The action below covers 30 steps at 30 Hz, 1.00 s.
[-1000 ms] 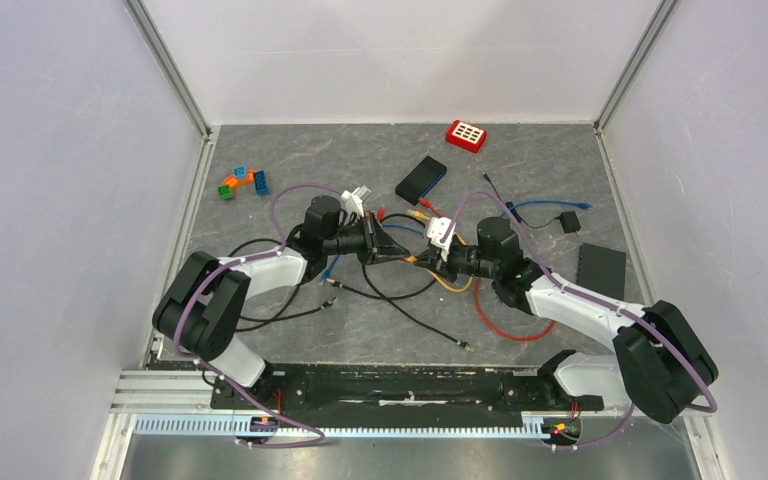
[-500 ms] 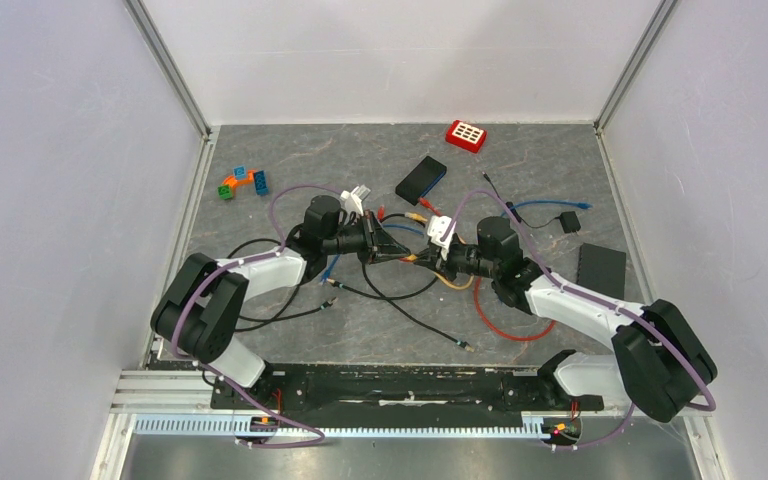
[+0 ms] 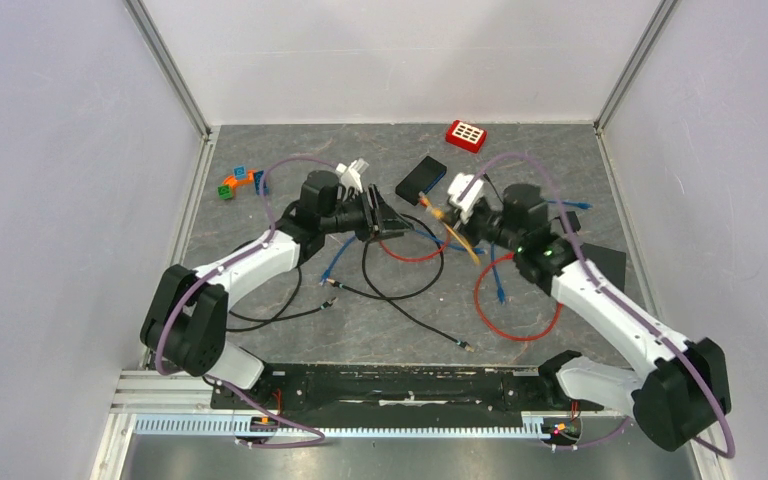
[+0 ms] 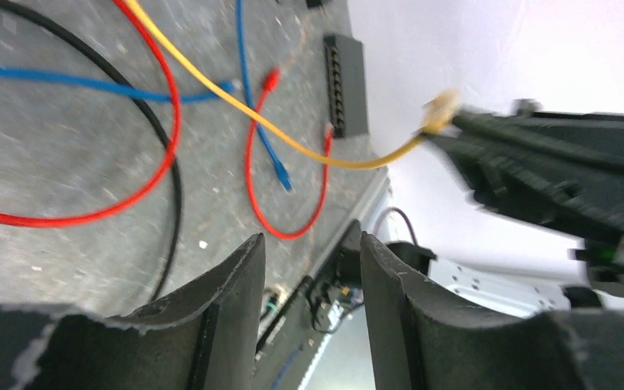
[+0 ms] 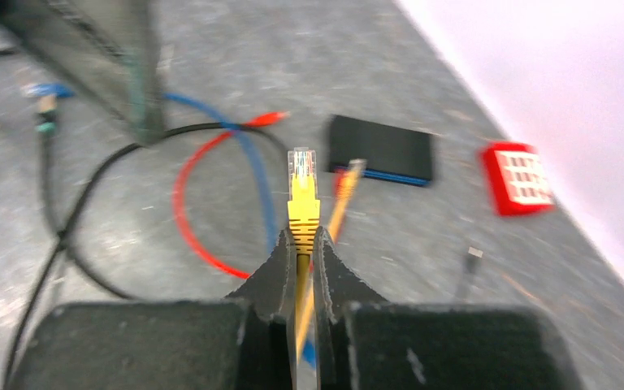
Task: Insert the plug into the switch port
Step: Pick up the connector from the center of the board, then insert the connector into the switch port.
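Grey mottled counter (image 3: 560, 160) fills the space between white walls (image 3: 390, 60), littered with loose cables. A red cable (image 3: 513, 338) loops near the right arm (image 3: 600, 300). A black cable (image 3: 400, 297) curls in the middle, and a blue cable (image 3: 335, 262) lies just by the left arm (image 3: 250, 260).

The right fingers (image 5: 270, 280) are pressed together on a yellow cable (image 3: 455, 235), gripping it just behind its plug (image 5: 302, 183). The plug sticks out upright past the fingertips, its clear end raised off the counter. From there the cable hangs down and trails back across the counter.

The switch (image 4: 346, 81) is a flat black box with a row of ports along one long side. It lies near the right wall, beside the right arm and well apart from the plug. A second black box with a blue edge (image 3: 421, 178) lies farther back, beyond the raised plug in the right wrist view.

The left fingers (image 4: 231, 296) stand apart with a clear gap and nothing between them. They are lifted above the cables in the middle of the counter and face the right arm, with the plug well beyond their tips.

A red block with white squares (image 3: 466, 134) sits by the back wall. Some coloured toy bricks (image 3: 240, 182) lie at the far left.
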Available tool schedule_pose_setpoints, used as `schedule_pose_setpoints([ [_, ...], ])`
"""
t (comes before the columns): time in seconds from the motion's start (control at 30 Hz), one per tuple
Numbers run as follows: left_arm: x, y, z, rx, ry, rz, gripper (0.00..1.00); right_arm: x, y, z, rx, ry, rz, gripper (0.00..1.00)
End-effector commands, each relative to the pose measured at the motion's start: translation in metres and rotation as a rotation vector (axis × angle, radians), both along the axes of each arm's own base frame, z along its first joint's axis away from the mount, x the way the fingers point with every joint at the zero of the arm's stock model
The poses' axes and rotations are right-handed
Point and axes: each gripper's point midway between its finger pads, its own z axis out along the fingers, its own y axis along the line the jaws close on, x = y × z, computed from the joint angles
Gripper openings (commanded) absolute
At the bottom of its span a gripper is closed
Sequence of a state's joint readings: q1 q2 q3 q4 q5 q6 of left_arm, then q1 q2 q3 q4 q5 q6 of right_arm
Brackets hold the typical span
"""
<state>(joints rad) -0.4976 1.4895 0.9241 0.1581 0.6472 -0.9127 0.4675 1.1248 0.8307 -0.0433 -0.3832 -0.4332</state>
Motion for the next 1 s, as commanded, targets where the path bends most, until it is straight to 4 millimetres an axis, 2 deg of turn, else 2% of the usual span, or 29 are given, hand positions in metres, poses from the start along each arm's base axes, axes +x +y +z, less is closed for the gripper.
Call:
schedule_pose_setpoints([
  [0.0,0.030,0.024,0.018,0.142,-0.126,0.087,0.53,0.031,-0.058,0.071,-0.053,-0.105,-0.203,0.00],
  [0.1,0.051,0.037,0.014,0.243,-0.150,0.141,0.53,0.051,-0.081,0.117,-0.109,-0.204,-0.278,0.00],
  [0.17,0.068,0.048,0.009,0.317,-0.166,0.196,0.53,0.066,-0.090,0.133,-0.154,-0.252,-0.317,0.00],
  [0.23,0.086,0.058,0.004,0.387,-0.189,0.241,0.53,0.080,-0.095,0.129,-0.225,-0.282,-0.320,0.00],
  [0.3,0.103,0.063,-0.002,0.423,-0.192,0.270,0.53,0.093,-0.095,0.111,-0.294,-0.293,-0.305,0.00],
  [0.37,0.121,0.062,-0.008,0.420,-0.183,0.278,0.53,0.102,-0.091,0.084,-0.323,-0.295,-0.274,0.00],
  [0.5,0.160,0.050,-0.028,0.411,-0.160,0.248,0.53,0.120,-0.075,0.018,-0.324,-0.288,-0.210,0.00],
  [0.67,0.207,0.043,-0.065,0.392,-0.127,0.243,0.53,0.153,-0.063,-0.058,-0.342,-0.173,-0.189,0.00],
  [0.83,0.246,0.034,-0.084,0.302,-0.107,0.268,0.52,0.174,-0.046,-0.113,-0.351,-0.093,-0.122,0.00],
  [0.97,0.266,0.019,-0.093,0.251,-0.101,0.231,0.52,0.188,-0.037,-0.147,-0.340,-0.011,-0.104,0.00],
])
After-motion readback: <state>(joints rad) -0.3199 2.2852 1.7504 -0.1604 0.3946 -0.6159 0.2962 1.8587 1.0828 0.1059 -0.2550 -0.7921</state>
